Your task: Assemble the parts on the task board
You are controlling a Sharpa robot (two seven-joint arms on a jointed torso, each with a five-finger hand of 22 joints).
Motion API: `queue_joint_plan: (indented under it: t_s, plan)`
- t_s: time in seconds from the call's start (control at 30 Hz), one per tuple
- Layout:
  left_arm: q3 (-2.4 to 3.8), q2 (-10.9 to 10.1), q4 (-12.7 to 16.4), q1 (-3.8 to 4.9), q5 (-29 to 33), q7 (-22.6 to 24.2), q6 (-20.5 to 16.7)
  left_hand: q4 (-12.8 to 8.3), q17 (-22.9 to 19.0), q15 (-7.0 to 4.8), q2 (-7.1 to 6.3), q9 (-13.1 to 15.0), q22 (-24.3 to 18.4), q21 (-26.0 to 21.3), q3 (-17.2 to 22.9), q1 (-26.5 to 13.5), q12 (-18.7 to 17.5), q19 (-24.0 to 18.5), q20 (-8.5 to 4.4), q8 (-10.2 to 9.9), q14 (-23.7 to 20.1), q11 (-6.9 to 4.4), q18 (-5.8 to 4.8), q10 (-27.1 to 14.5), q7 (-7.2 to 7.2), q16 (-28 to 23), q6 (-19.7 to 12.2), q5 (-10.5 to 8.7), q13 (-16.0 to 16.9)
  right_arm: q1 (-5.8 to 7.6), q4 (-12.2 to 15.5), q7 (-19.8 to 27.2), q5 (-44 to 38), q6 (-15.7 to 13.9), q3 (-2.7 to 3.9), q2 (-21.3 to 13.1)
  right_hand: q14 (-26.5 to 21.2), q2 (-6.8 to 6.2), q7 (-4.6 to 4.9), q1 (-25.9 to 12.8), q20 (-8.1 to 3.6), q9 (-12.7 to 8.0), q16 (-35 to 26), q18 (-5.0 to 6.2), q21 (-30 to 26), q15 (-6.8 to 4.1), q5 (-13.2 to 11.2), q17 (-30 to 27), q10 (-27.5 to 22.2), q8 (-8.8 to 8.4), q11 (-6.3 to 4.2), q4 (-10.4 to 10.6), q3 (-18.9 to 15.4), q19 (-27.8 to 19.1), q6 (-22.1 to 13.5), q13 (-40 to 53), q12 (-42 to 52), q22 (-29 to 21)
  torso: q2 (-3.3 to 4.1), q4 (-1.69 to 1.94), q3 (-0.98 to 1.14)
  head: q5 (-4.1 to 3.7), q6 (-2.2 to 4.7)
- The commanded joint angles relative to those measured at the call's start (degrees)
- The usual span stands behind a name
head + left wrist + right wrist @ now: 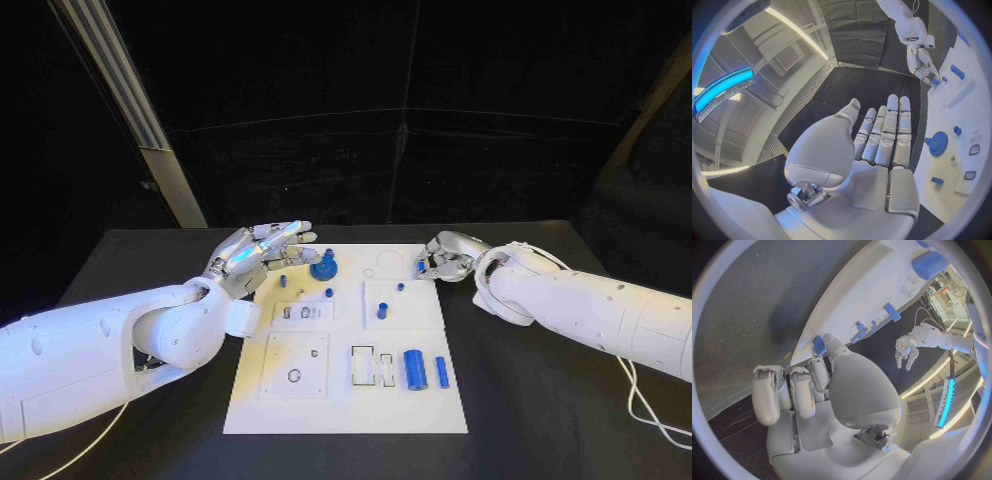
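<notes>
The white task board [346, 400] lies in the middle of the black table. A blue gear [325, 268] [937, 143] stands near its far edge, and a thick blue cylinder [414, 369] and a thin blue rod [441, 372] lie near its right side. A small blue peg [382, 311] stands mid-board. My left hand [264, 255] [879, 140] hovers over the board's far left corner, fingers straight and apart, holding nothing. My right hand [450, 257] [817, 390] is curled at the far right edge, and pinches a small blue part [819, 345] [935, 81] at its fingertips.
Two small blue pieces [283, 281] [329, 292] sit just in front of the gear's near side. An aluminium post [144, 130] leans at the back left. A white cable [635, 400] trails over the table [548, 420] by the right arm.
</notes>
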Motion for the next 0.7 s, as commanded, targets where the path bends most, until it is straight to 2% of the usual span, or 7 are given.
queue_joint_plan:
  t_s: [0.03, 0.33, 0.4, 0.6, 0.7]
  plan:
    - [0.04, 0.0, 0.1, 0.06, -0.3, 0.2, 0.8, -0.4, 0.1, 0.2, 0.4, 0.0, -0.1, -0.2, 0.0, 0.1, -0.4, 0.2, 0.15, -0.3, 0.3, 0.04, 0.73, 0.5, 1.71, -0.2, -0.2, 0.18, 0.0, 0.02, 0.0, -0.8, -0.7, -1.4, -0.03, 0.0, 6.0, 1.2, -0.24, 0.2, -0.62, 0.2, 0.1, -0.34, 0.2, -0.71, 0.0, 15.1, 0.2, 0.62, -0.63, -0.1, 1.0, 4.8, 0.9, 0.1, 0.4, 12.8, -0.02, -0.08, 0.03, 0.03, -0.01]
    - [0.04, -0.1, 0.1, 0.06, -0.3, 0.2, 0.8, -0.4, 0.1, 0.2, 0.4, 0.0, -0.1, -0.2, 0.0, 0.1, -0.4, 0.2, 0.15, -0.3, 0.3, 0.04, 0.73, 0.5, 1.71, -0.2, -0.2, 0.18, 0.0, 0.01, 0.7, 0.3, -0.3, -5.2, -0.02, -0.5, 6.0, 1.91, -0.64, 0.3, -1.01, 0.3, 0.1, -0.35, 0.2, -1.09, 0.0, 15.1, 0.2, 1.25, -1.02, -0.6, 2.7, 4.8, 1.6, 0.0, 0.3, 12.8, -0.01, -0.03, 0.05, 0.08, 0.01]
    - [0.04, -0.1, 0.1, 0.06, -0.3, 0.2, 0.8, -0.4, 0.1, 0.2, 0.4, 0.0, -0.1, -0.2, 0.0, 0.1, -0.4, 0.2, 0.15, -0.3, 0.3, 0.04, 0.73, 0.5, 1.71, -0.2, -0.2, 0.18, 0.0, 0.02, 1.3, 0.4, 0.1, -5.7, -0.01, -0.8, 6.0, 1.91, -0.64, 0.3, -1.01, 0.3, 0.1, -0.35, 0.2, -1.09, 0.0, 15.1, 0.2, 1.25, -1.02, -0.6, 2.7, 4.8, 1.6, 0.0, 0.3, 12.8, -0.05, -0.06, 0.06, 0.28, 0.08]
    - [0.04, -0.1, 0.1, 0.06, -0.3, 0.2, 0.7, -0.4, 0.1, 0.2, 0.4, 0.0, -0.1, -0.2, 0.0, 0.1, -0.4, 0.2, 0.15, -0.3, 0.3, 0.04, 0.73, 0.5, 1.71, -0.2, -0.2, 0.18, 0.0, 0.27, 5.6, 0.4, 2.1, -7.1, 0.06, -2.4, 6.0, 1.99, -0.68, 0.3, -1.08, 0.3, 0.1, -0.36, 0.2, -1.14, 0.0, 15.1, 0.1, 1.34, -1.07, -0.7, 3.1, 4.8, 1.6, -0.1, 0.1, 12.9, -0.19, -0.02, -0.12, 0.32, 0.27]
    - [0.04, -0.1, 0.1, 0.07, -0.3, 0.2, 0.6, -0.4, 0.1, 0.2, 0.4, 0.0, -0.1, -0.2, 0.0, 0.1, -0.4, 0.2, 0.15, -0.3, 0.3, 0.04, 0.73, 0.5, 1.71, -0.2, -0.2, 0.18, 0.0, 0.7, 8.0, 0.0, 3.2, -7.6, 0.08, -2.8, 6.0, 2.07, -0.69, 0.2, -1.11, 0.3, 0.1, -0.34, 0.2, -1.16, 0.0, 15.1, 0.0, 1.38, -1.07, -0.7, 3.3, 4.8, 1.6, -0.2, 0.1, 12.8, -0.09, 0.0, -0.03, 0.37, 0.4]
